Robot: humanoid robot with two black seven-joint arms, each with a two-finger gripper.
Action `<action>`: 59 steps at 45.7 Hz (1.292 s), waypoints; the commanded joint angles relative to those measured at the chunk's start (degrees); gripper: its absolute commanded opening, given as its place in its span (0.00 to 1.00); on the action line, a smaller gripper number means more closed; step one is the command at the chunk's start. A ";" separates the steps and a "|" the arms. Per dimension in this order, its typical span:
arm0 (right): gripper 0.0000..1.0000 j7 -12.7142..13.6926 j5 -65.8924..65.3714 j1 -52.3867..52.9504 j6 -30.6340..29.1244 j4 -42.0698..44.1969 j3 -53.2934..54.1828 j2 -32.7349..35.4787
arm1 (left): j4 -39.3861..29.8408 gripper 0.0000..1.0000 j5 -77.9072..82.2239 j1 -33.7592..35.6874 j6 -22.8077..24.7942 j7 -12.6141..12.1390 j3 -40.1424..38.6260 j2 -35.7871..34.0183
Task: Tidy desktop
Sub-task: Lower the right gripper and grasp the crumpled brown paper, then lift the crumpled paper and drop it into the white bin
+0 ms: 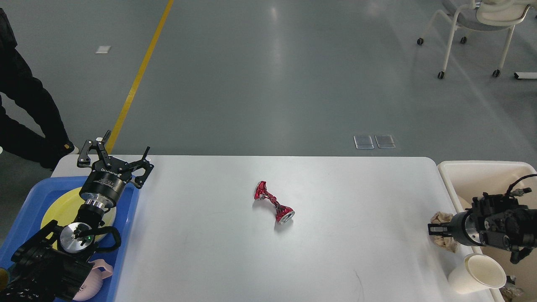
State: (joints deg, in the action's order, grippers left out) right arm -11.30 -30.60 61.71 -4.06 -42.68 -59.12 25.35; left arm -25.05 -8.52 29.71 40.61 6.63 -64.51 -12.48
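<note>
The white desktop (335,251) holds a crushed red can (275,202) near its middle. A crumpled brown paper wad (440,218) lies at the right edge, and a white paper cup (476,274) stands tilted at the front right corner. My right gripper (435,230) is low over the paper wad and covers part of it; its fingers are dark and small, so I cannot tell whether they grip. My left gripper (117,154) is open and empty, above the far corner of the blue tray (25,197).
The blue tray holds a yellow plate (52,212) and a pink item (92,285). A cream bin (482,172) stands just off the desktop's right edge. A person in black (25,109) stands beyond the far left corner. A wheeled chair (482,25) stands far right.
</note>
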 commanded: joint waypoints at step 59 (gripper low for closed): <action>0.00 -5.14 -3.97 2.24 -10.62 18.73 -2.50 16.77 | 0.00 1.00 0.00 -0.09 0.00 0.05 -0.09 0.00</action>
State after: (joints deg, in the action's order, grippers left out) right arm -16.36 -40.59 83.83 -21.13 -35.71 -65.49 46.52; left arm -25.05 -8.53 29.61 40.61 6.68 -64.61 -12.48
